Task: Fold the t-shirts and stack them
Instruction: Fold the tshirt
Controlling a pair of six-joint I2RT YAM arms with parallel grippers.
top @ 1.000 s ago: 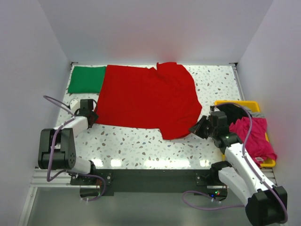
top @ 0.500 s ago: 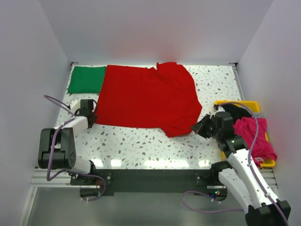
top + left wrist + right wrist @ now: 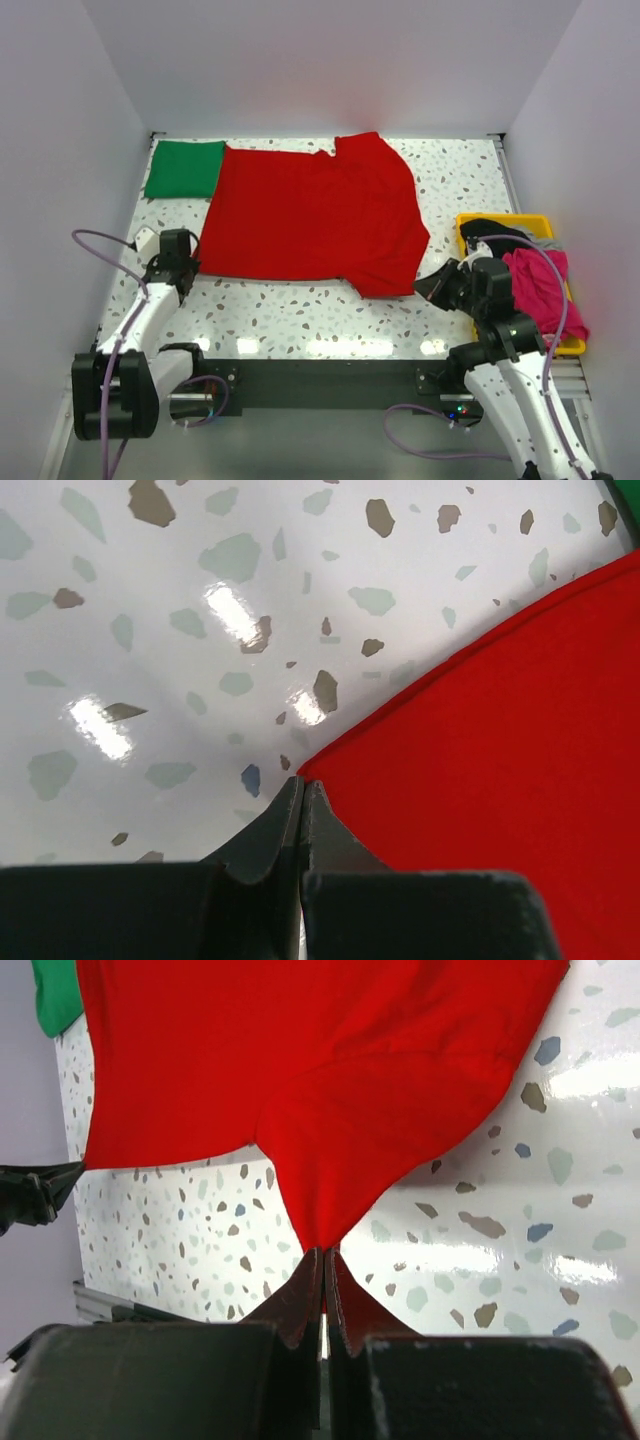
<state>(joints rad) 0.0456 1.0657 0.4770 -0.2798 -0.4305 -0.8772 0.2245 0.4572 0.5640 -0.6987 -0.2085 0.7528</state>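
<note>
Large bright red cloth t-shirt (image 3: 310, 215), spread unfolded on the speckled white table (image 3: 300, 310), is pinched at its near corners by the clenched left gripper (image 3: 186, 266) and right gripper (image 3: 428, 285), while only the deep green cloth t-shirt (image 3: 183, 168) is seen folded, at the far-left corner.

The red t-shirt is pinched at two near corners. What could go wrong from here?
The left gripper and right gripper hold only the very tips of the red t-shirt; the cloth may slip from the jaws when lifted. Its far left edge meets the green t-shirt, which a pull could drag.
</note>
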